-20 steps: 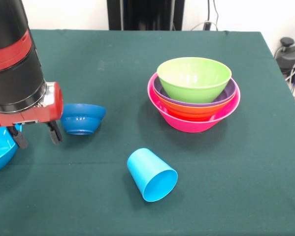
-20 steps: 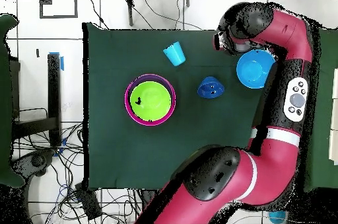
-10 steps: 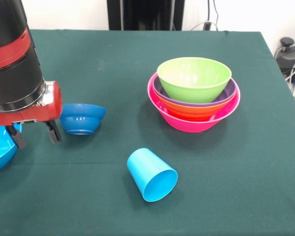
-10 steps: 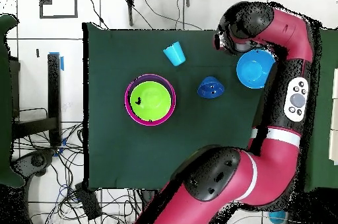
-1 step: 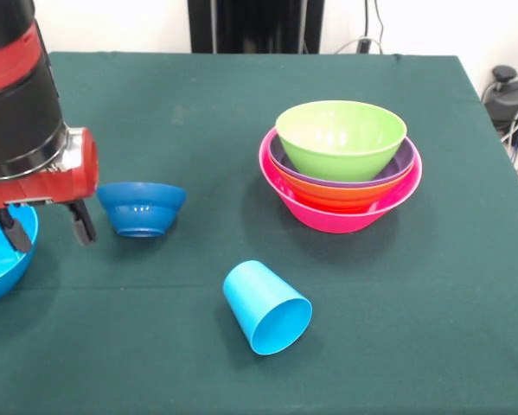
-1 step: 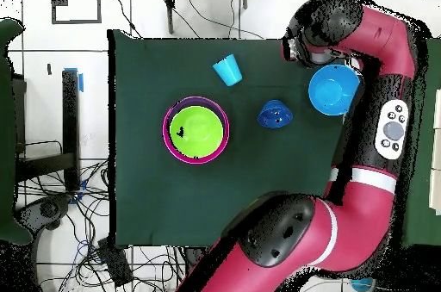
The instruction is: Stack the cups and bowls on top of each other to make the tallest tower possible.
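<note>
Green cloth covers the whole table under me. On it the tower stands: pink base, orange, purple, lime nested. At my side, the sky blue bowl lies partly beneath my gripper, jaws apart and empty. I judge I should straddle its rim squarely before closing.
</note>
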Controlling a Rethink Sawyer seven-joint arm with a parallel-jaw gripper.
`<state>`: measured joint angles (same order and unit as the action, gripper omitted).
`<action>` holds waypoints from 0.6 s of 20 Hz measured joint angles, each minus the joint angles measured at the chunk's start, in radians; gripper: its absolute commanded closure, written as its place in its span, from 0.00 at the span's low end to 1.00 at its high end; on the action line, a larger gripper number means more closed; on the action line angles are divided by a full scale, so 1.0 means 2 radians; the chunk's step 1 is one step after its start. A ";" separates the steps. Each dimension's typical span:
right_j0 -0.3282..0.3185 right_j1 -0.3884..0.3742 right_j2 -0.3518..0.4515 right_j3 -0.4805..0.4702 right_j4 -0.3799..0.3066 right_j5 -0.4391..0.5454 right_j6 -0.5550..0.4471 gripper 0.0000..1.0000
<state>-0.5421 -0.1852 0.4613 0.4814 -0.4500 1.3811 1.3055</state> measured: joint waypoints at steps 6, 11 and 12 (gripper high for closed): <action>-0.002 -0.005 0.000 0.000 0.000 0.000 0.000 0.00; -0.005 -0.003 0.000 0.000 -0.002 0.000 -0.005 0.00; -0.007 -0.002 0.000 0.000 -0.002 0.000 -0.009 0.00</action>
<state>-0.5559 -0.1891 0.4613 0.4814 -0.4547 1.3811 1.2870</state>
